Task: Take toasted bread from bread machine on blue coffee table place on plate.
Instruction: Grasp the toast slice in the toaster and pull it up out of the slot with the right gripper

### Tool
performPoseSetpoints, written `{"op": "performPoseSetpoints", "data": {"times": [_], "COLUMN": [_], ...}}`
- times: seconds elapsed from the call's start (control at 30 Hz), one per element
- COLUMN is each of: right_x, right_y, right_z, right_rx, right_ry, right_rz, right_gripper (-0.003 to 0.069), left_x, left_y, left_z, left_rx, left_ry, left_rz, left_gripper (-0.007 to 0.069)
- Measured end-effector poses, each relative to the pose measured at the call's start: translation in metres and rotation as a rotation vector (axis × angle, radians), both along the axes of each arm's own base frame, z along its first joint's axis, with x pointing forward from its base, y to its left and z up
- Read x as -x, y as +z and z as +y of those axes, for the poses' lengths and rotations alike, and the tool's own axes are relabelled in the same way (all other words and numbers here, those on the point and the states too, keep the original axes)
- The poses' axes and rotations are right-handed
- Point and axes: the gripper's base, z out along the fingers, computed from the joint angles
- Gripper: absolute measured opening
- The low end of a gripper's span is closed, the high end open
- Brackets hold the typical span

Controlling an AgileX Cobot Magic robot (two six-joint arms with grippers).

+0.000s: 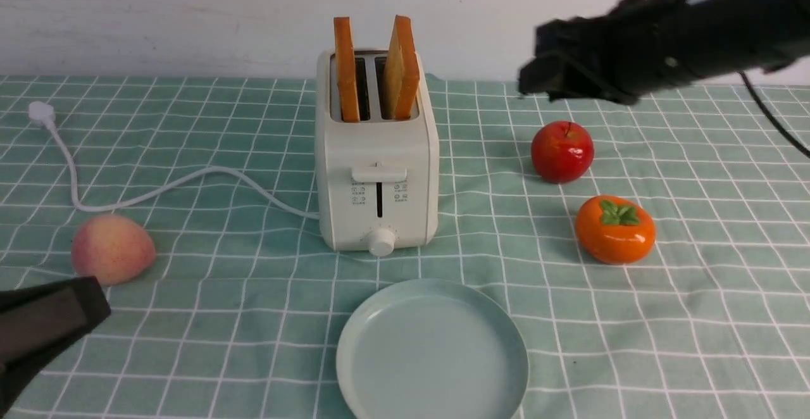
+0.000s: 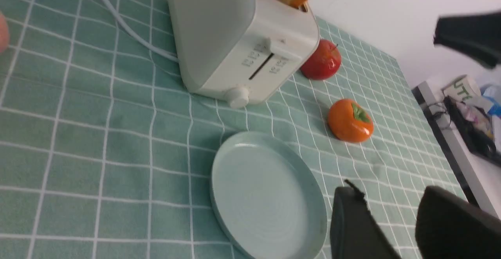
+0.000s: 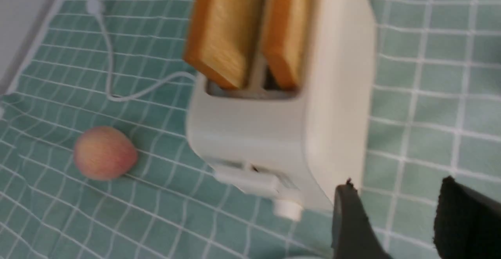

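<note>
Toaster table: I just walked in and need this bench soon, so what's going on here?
A two-armed robot is set to move toast onto a plate. Both toast slices stand in the toaster slots, untouched, and the plate in front of it is bare. The right gripper hangs open and empty in the air to the toaster's right. The left gripper, open and empty too, hangs in the air by the peach.

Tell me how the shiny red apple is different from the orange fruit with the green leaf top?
The shiny red apple is taller and rounder; the glossy orange persimmon is squatter. The apple has a thin dark stem; the persimmon wears a green leafy cap. Both sit on the teal checked tablecloth, apart.
</note>
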Motion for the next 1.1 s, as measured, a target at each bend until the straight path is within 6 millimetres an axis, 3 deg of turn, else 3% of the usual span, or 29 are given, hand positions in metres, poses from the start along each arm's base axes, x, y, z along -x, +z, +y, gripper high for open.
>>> {"op": "performPoseSetpoints", "data": {"times": [0.17,0.37,0.43,0.53,0.6,0.63,0.7,0.73,0.77,0.9,1.0,1.1], "right_x": [-0.04,-0.069,-0.082,-0.09,-0.094,-0.096,-0.096,-0.094,-0.093,-0.084,-0.062,-0.033], "right_y": [-0.007,-0.043,-0.067,-0.083,-0.094,-0.098,-0.098,-0.094,-0.09,-0.067,-0.014,0.039], "right_z": [0.044,0.076,0.086,0.088,0.09,0.09,0.09,0.09,0.089,0.085,0.069,0.041], "right_rx": [-0.032,-0.045,-0.002,0.03,0.052,0.062,0.06,0.058,0.055,0.038,0.014,0.045], "right_ry": [0.041,0.028,0.017,0.011,0.014,0.018,0.017,0.018,0.021,0.027,0.042,0.069], "right_rz": [-0.092,-0.132,-0.183,-0.201,-0.2,-0.199,-0.198,-0.206,-0.21,-0.243,-0.316,-0.383], "right_gripper": [0.0449,0.0477,0.0465,0.0439,0.0388,0.0303,0.0244,0.0132,0.01,0.0108,0.0109,0.0109], "left_x": [0.002,0.004,0.005,0.005,0.006,0.006,0.007,0.007,0.007,0.007,0.007,0.007], "left_y": [-0.002,-0.004,-0.005,-0.006,-0.007,-0.008,-0.008,-0.008,-0.008,-0.008,-0.009,-0.008], "left_z": [-0.003,-0.005,-0.005,-0.005,-0.005,-0.006,-0.006,-0.006,-0.006,-0.006,-0.006,-0.006], "left_rx": [0.005,0.002,-0.001,-0.005,-0.009,-0.012,-0.014,-0.016,-0.016,-0.015,-0.016,-0.014], "left_ry": [-0.042,-0.06,-0.066,-0.072,-0.078,-0.082,-0.085,-0.087,-0.088,-0.089,-0.089,-0.086], "left_rz": [0.03,0.057,0.067,0.078,0.089,0.097,0.102,0.104,0.105,0.106,0.108,0.102], "left_gripper": [0.0238,0.0238,0.0238,0.0238,0.0238,0.0238,0.0238,0.0238,0.0238,0.0238,0.0238,0.0238]}}
